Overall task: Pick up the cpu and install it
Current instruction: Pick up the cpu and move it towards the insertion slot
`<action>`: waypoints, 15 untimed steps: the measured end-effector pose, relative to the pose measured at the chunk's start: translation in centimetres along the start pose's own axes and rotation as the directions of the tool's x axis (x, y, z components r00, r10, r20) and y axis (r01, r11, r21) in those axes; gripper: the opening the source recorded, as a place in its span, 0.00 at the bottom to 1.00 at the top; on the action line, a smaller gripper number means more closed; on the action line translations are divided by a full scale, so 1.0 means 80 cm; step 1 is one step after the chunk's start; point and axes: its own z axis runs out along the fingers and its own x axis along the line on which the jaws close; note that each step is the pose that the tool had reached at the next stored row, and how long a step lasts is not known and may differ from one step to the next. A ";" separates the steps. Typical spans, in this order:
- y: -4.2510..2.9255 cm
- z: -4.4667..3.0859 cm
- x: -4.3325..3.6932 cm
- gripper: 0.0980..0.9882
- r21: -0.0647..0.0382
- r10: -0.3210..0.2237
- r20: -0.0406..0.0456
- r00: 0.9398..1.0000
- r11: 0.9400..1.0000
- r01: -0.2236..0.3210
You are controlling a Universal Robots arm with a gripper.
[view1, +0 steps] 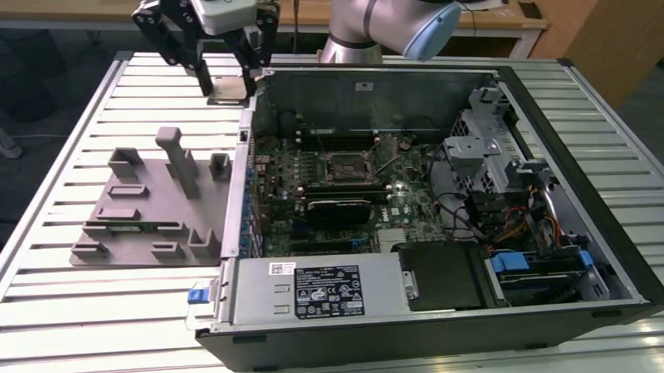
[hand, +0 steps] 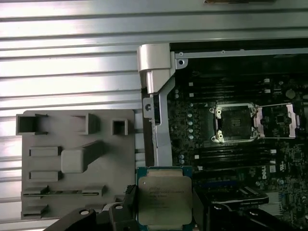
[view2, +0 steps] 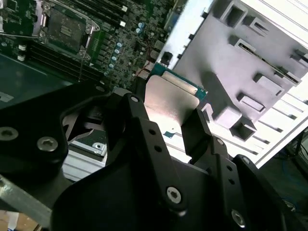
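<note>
Cpu [hand: 165, 199] sits gripped in the tool [view1: 228, 84], beside the case [view1: 363, 97].

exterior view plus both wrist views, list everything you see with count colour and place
cpu: one, silver top with green edge, held between the fingers, just outside the case wall
socket: one, black with metal frame, open, on the motherboard
motherboard: one, green, inside the case
computer case: one, black and grey, side open, lying on the table
power supply: one, silver, near end of the case
fixture tray: one, grey, on the table at the exterior view's left of the case
table: one, pale slatted metal
arm: one, silver-grey, behind the case
gripper: one, black, fingers shut on the cpu
</note>
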 end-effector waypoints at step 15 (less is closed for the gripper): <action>0.0044 0.0043 -0.060 0.50 0.000 0.000 -0.003 1.000 1.000 0.000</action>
